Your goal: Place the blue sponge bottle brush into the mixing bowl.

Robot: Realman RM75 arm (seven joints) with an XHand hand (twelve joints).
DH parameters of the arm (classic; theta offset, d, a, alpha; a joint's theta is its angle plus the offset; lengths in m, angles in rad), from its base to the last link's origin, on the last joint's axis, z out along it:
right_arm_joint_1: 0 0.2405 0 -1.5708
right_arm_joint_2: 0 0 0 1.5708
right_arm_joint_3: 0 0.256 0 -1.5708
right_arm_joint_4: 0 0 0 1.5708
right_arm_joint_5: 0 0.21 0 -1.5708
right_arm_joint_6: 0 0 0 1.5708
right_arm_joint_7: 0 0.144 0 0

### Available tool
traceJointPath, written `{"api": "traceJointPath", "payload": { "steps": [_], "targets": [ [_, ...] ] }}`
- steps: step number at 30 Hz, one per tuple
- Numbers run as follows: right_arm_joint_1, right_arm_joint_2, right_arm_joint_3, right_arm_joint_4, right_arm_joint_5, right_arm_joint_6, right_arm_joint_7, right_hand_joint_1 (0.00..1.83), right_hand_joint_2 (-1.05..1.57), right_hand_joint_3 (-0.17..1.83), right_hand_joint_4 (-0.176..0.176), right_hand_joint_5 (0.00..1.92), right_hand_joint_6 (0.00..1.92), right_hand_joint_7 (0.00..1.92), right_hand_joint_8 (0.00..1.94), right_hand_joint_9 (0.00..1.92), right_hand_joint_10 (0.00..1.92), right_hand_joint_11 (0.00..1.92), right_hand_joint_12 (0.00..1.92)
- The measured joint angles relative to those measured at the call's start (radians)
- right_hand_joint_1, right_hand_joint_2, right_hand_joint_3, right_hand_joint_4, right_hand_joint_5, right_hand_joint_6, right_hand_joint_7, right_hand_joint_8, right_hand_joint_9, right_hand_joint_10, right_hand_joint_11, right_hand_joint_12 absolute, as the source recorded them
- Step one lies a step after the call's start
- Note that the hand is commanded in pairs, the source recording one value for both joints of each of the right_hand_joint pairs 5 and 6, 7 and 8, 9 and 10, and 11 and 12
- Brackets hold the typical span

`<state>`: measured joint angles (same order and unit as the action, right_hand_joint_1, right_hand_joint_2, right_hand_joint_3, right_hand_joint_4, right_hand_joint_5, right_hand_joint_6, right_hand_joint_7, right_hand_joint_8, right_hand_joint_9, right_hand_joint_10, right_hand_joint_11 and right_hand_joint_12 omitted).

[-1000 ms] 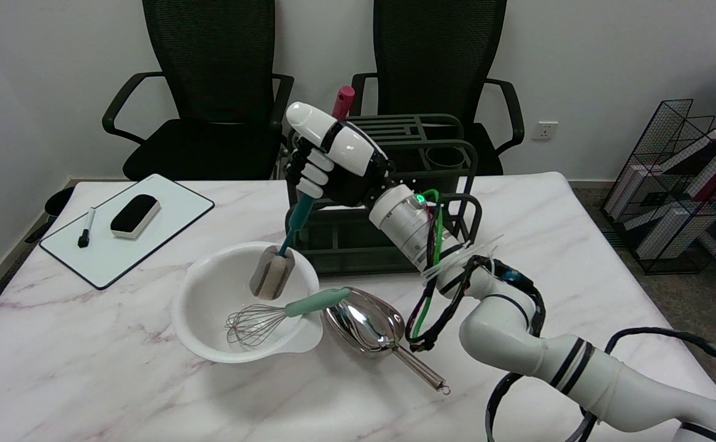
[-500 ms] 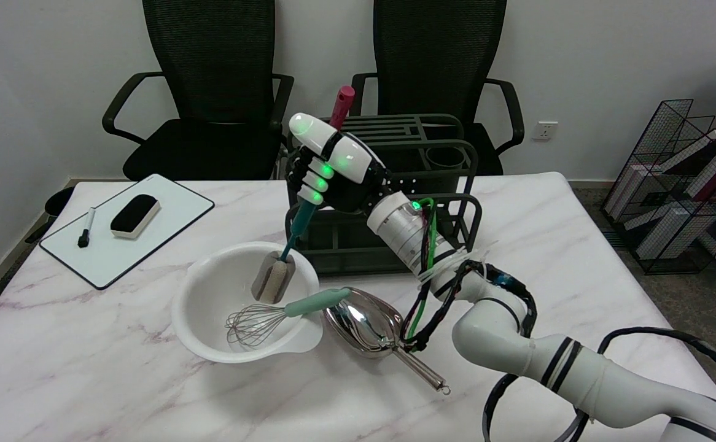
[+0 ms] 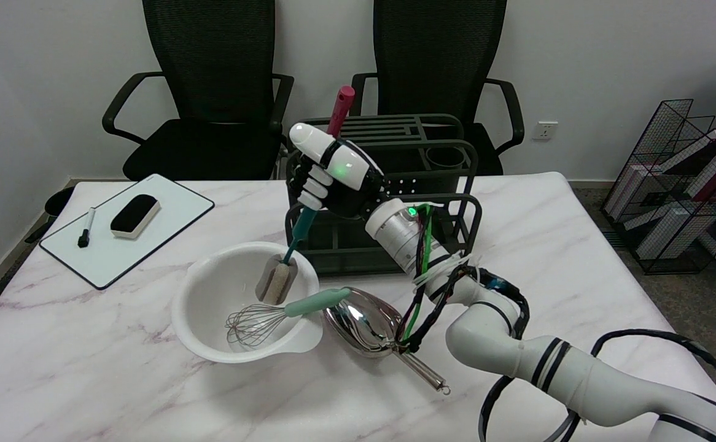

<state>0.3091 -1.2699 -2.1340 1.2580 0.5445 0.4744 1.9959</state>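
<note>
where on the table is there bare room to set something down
Bare marble runs along the near edge in front of the mixing bowl, on the left between bowl and whiteboard, and on the far right past the dark rack. It is crowded in the middle: whisk, metal scoop, and the right hand holding the bottle brush.

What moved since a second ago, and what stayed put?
The right hand, gripping the brush by its handle, came down a little, lowering the sponge end deeper into the bowl. It has not let go. The whisk, scoop and rack stayed put.
</note>
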Motion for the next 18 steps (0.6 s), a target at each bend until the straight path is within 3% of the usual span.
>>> {"api": "traceJointPath", "payload": {
  "steps": [6,8,13,18],
  "targets": [
    [0.000,-0.008,-0.001,-0.025,-0.013,0.028,0.002,1.15,1.28,0.49,0.000,1.92,1.92,1.92,1.92,1.76,1.76,1.56,1.56],
    [0.000,-0.009,-0.002,-0.032,-0.019,0.037,0.002,1.13,1.04,0.69,0.000,1.92,1.92,1.88,1.88,1.69,1.69,1.47,1.47],
    [-0.003,-0.011,-0.001,-0.047,-0.032,0.057,0.001,1.11,0.28,1.13,0.000,1.36,1.36,1.62,1.62,1.54,1.54,1.29,1.29],
    [-0.008,-0.013,-0.001,-0.053,-0.045,0.077,0.010,1.11,0.06,1.22,0.000,1.15,1.15,1.47,1.47,1.43,1.43,1.12,1.12]
  ]
}}
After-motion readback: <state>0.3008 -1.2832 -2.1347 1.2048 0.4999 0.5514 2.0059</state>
